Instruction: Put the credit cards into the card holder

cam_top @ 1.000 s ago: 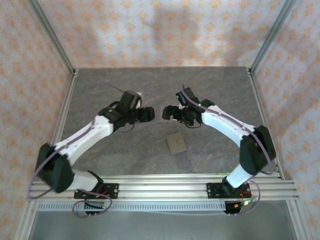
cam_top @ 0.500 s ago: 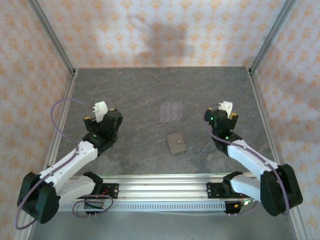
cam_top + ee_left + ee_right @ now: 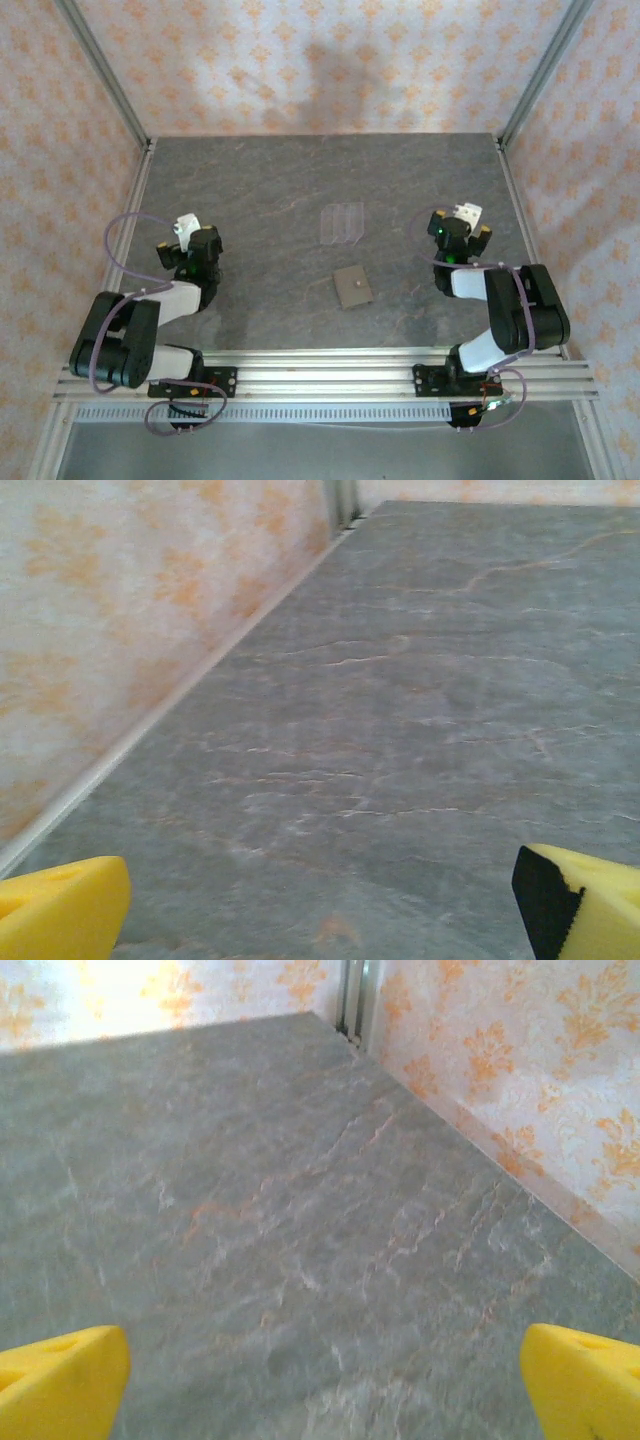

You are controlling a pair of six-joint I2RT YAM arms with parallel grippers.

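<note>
1. On the top camera I see the card holder lying flat and closed on the grey stone-patterned bench. It sits a little toward 6 o'clock from the bench's middle, turned slightly askew, with a tiny pale stud on its upper face.
2. A clear slotted rack stands at 12 o'clock from the card holder, near it but not touching.
3. The left gripper is well off at about 9 o'clock from the card holder, near the left wall, with its arm folded back on itself.
4. On the left wrist camera its yellow fingertips sit at the two bottom corners, spread wide, with bare bench between them. It has hold of nothing.
5. The right gripper is at about 2 o'clock from the card holder, toward the right wall, its arm likewise folded.
6. On the right wrist camera its fingertips are just as wide apart over bare bench, gripping nothing.
</note>
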